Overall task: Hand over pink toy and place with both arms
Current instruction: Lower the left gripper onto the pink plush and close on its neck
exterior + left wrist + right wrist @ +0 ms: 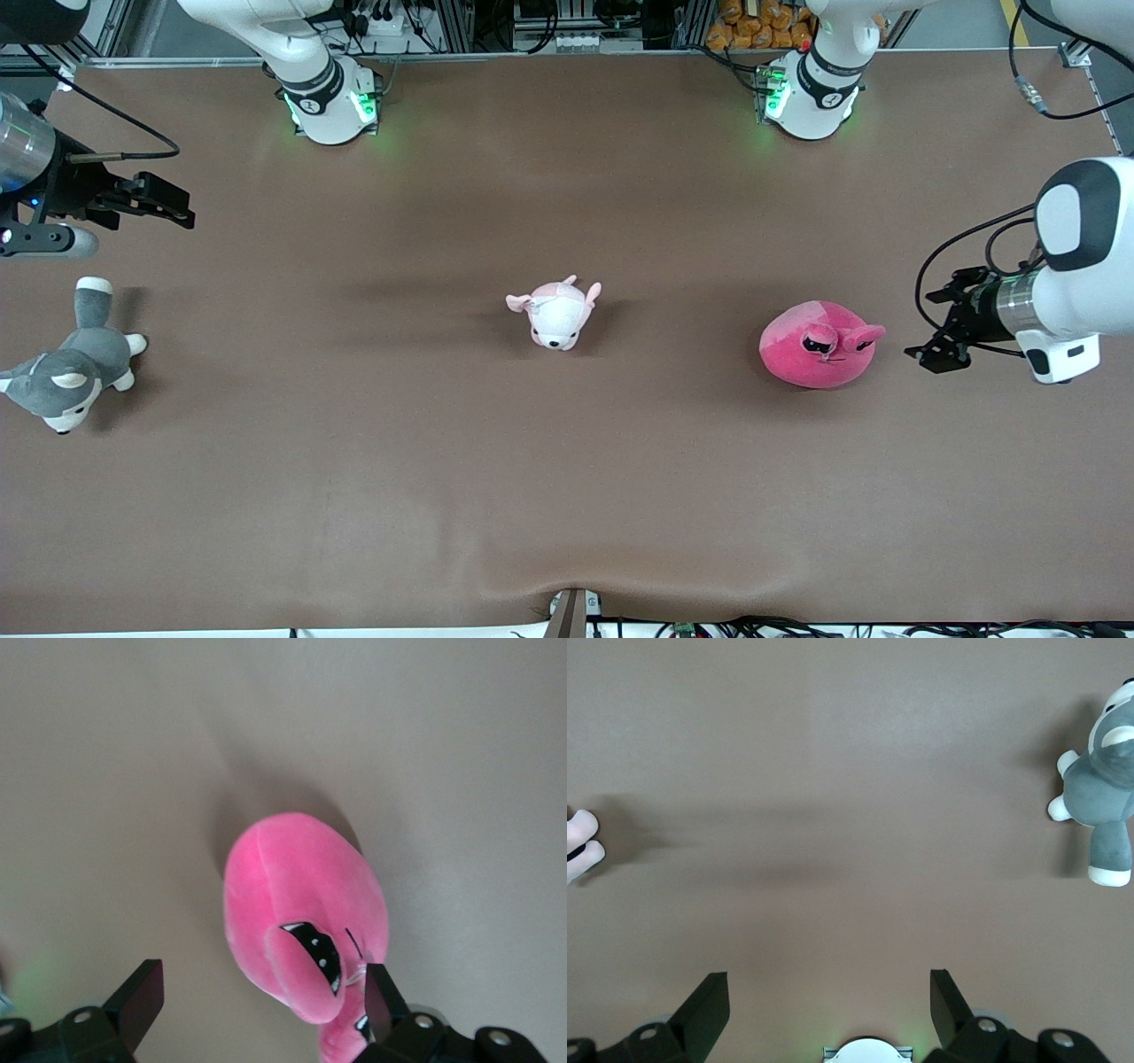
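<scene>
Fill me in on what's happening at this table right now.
Nothing is held yet. The left tool is open beside the pink toy, which lies on the brown table toward the left arm's end. The right tool waits open at the right arm's end, near a grey husky plush. A pale pink puppy plush lies mid-table.

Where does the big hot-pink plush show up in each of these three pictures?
Front view: the pink toy lies on the table toward the left arm's end, beside the left gripper.
Left wrist view: it fills the middle, by the open jaws.
Right wrist view: not in it.
Shared landmark: the brown table.
</scene>
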`<state>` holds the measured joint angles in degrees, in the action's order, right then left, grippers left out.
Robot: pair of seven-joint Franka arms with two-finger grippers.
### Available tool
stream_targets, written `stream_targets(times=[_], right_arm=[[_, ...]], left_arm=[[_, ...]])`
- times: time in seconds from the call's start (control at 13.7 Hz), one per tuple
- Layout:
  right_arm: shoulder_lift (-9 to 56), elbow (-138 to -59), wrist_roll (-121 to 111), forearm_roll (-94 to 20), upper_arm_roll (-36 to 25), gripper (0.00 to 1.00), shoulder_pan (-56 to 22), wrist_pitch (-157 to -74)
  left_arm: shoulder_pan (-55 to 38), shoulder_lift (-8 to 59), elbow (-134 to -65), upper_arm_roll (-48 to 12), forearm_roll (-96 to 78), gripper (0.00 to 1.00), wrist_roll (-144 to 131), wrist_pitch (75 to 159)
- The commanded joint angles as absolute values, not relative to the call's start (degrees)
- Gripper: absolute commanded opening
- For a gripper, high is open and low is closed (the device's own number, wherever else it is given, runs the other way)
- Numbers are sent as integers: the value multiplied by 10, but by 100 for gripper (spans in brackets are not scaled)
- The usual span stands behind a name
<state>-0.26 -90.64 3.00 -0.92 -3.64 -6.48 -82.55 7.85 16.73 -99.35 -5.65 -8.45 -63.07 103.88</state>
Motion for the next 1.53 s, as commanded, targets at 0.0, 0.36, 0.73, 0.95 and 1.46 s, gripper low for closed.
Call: stream_targets(times=[0.0, 0.36, 0.73, 0.95, 1.46], right_arm=[[-3, -904, 37, -4, -40, 100, -72, -821], [-2, -904, 37, -4, -40, 100, -74, -821], [1, -903, 37, -4, -40, 100, -74, -821], [1, -903, 37, -4, -40, 100, -74, -821], [2, -903, 37, -4, -40, 100, -76, -820]], left_arm=[[109, 149, -1032, -60, -155, 100, -643, 1049], [117, 158, -1070, -59, -213, 100, -648, 1083], [124, 173, -1071, -60, -270, 100, -660, 1083], [123, 189, -1070, -60, -286, 96, -660, 1083], [118, 216, -1063, -60, -303, 71, -660, 1094]])
